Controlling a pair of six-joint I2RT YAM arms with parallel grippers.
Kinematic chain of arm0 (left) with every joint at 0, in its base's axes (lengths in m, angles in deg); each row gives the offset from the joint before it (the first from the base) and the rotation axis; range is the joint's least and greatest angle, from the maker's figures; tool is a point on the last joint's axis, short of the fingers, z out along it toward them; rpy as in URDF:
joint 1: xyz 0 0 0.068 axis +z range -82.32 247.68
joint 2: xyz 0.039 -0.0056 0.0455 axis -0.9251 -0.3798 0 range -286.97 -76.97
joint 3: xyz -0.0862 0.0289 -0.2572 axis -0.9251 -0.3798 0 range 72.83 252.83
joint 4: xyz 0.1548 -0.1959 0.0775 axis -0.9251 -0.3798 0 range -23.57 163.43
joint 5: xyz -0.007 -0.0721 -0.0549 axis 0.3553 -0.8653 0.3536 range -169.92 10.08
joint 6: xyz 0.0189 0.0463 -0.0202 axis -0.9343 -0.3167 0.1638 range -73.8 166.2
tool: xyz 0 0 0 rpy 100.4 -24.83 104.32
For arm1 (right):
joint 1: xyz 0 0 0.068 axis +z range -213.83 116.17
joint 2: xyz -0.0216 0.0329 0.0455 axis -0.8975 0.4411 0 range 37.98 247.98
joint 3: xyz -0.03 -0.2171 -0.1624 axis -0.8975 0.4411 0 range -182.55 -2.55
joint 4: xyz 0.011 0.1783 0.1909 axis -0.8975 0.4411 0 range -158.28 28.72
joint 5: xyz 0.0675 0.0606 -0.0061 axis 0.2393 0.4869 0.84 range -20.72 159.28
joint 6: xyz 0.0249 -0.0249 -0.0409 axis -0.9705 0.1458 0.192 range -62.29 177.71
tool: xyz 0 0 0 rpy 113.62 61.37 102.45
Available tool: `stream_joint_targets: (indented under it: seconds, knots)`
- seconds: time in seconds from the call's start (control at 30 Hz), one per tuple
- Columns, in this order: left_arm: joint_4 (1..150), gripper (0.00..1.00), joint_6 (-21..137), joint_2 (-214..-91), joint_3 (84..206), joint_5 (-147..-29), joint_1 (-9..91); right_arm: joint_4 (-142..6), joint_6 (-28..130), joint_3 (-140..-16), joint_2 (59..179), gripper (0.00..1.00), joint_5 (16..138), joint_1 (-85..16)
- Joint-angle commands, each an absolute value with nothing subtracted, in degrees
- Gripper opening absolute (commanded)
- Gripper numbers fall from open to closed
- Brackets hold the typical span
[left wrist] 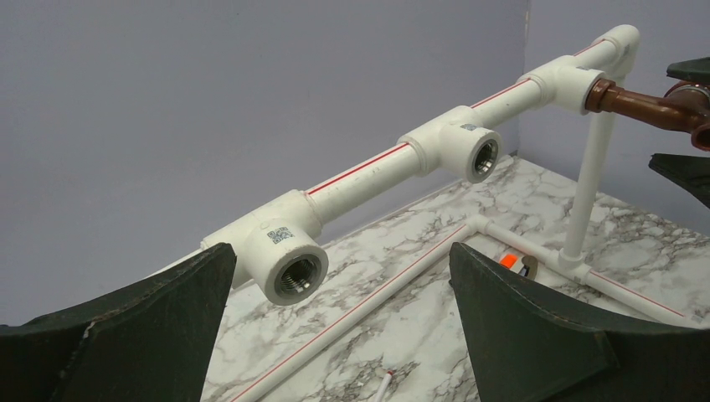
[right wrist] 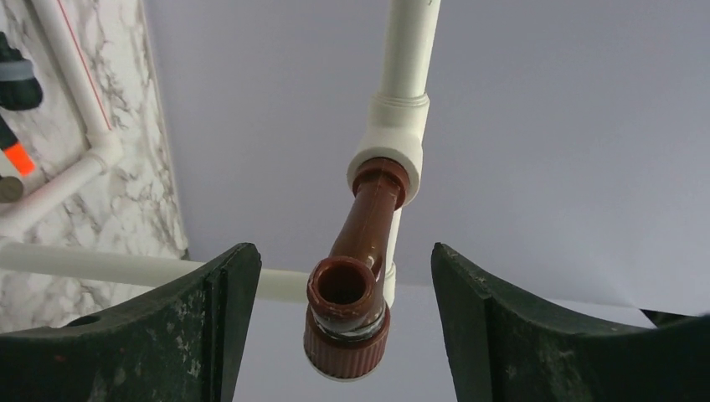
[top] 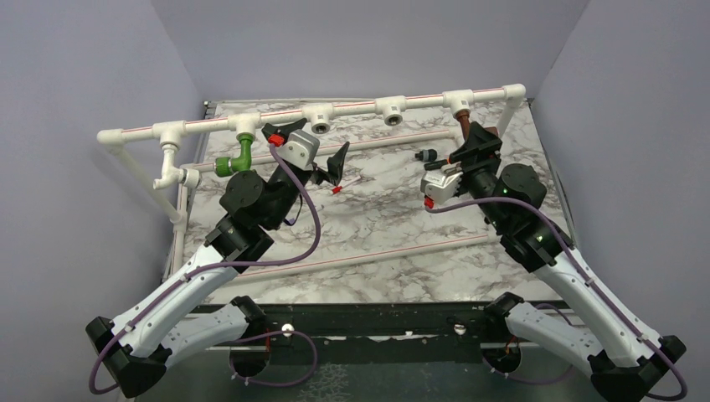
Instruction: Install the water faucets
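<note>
- The left tool point(left wrist: 339, 251) hangs above the worktop point(top: 377, 218) with its jaws spread wide and nothing between them. It faces the two bare T-fittings point(left wrist: 285, 260) of the pipe frame point(top: 360, 106).
- The right tool point(right wrist: 343, 251) is raised to the frame's right end. Its jaws are spread, one on each side of the copper-coloured faucet point(right wrist: 356, 293), with a gap on both sides, so it pinches nothing.
- That faucet's stem sits in the rightmost T-fitting point(right wrist: 393, 138), with its open end towards the right wrist camera. How deep the thread has gone cannot be told.
- The step in hand looks like screwing it home. Close squarely on the thick collar rather than the thin neck, then turn about the stem's own line. Sideways pull could cross the thread or rack the light frame.
- The green faucet point(top: 241, 155) hangs from a T-fitting near the left end and looks installed.
- A small black piece with an orange tip point(right wrist: 17, 155) lies on the worktop, well clear.
</note>
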State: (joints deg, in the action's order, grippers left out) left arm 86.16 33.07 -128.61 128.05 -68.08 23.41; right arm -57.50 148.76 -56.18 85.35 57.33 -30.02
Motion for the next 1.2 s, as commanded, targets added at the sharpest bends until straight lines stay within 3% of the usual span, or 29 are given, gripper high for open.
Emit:
stream_joint_targets:
  seconds: [0.0,0.23,0.37,0.53,0.63,0.67,0.9,1.17]
  knots:
    - [86.7,0.99,32.75,-128.47,127.85,-69.05,23.2,-66.49,154.8,-55.3,85.96,0.77,51.97,-29.81]
    - [86.7,0.99,32.75,-128.65,127.81,-69.11,23.2,-70.32,153.18,-52.97,86.27,0.64,51.12,-29.8]
    - [86.75,0.99,32.72,-128.65,127.77,-69.02,23.2,-70.77,150.23,-52.48,86.45,0.52,51.29,-29.8]
    - [86.79,0.99,32.75,-128.64,127.76,-69.1,23.2,-72.81,144.15,-51.58,86.58,0.3,51.17,-29.81]
    - [86.8,0.99,32.76,-128.65,127.77,-69.02,23.2,-73.7,137.83,-51.2,86.54,0.05,51.26,-29.81]
    - [86.79,0.99,32.75,-128.65,127.77,-69.04,23.2,-73.88,135.23,-51.06,86.43,0.01,51.46,-29.8]
    - [86.79,0.99,32.73,-128.52,127.77,-69.06,23.16,-77.11,114.51,-50.99,84.96,0.0,54.11,-29.81]
    - [86.79,0.99,32.52,-128.21,127.77,-68.84,23.2,-76.78,75.87,-56.38,85.05,0.0,53.33,-29.8]
